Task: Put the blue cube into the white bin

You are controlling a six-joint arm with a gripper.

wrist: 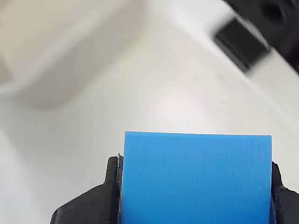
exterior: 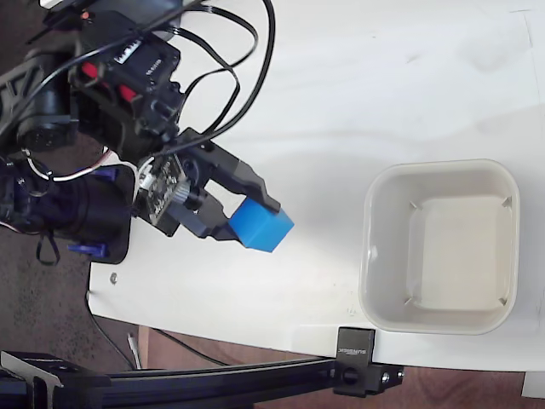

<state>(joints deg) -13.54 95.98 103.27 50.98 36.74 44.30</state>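
Observation:
In the fixed view the blue cube (exterior: 261, 225) hangs between the black fingers of my gripper (exterior: 252, 218), left of centre over the white table. The gripper is shut on it. The white bin (exterior: 440, 245) stands at the right, holding nothing, well apart from the cube. In the wrist view the blue cube (wrist: 196, 179) fills the lower middle, clamped on both sides by my gripper (wrist: 194, 186). A blurred corner of the white bin (wrist: 65, 51) shows at the upper left.
A black bar with a clamp (exterior: 358, 356) runs along the table's near edge below the bin. Cables (exterior: 230, 51) loop over the arm at the upper left. A dark blurred block (wrist: 240, 42) sits at the wrist view's upper right.

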